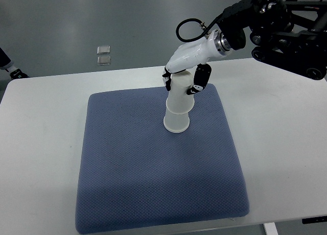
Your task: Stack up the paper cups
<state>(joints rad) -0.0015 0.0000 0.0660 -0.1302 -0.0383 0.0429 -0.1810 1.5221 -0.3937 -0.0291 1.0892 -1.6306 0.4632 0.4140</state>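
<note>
Two white paper cups stand upside down, one over the other, on the blue mat (153, 173). The upper cup (181, 92) sits over the lower cup (176, 121), whose rim rests on the mat. My right hand (185, 81) comes in from the upper right and its dark-tipped fingers wrap around the upper cup near its top. The left arm is only just in view.
The blue mat lies on a white table (286, 143). Two small square floor fittings (103, 54) show on the grey floor beyond the table. My left gripper shows at the far left edge.
</note>
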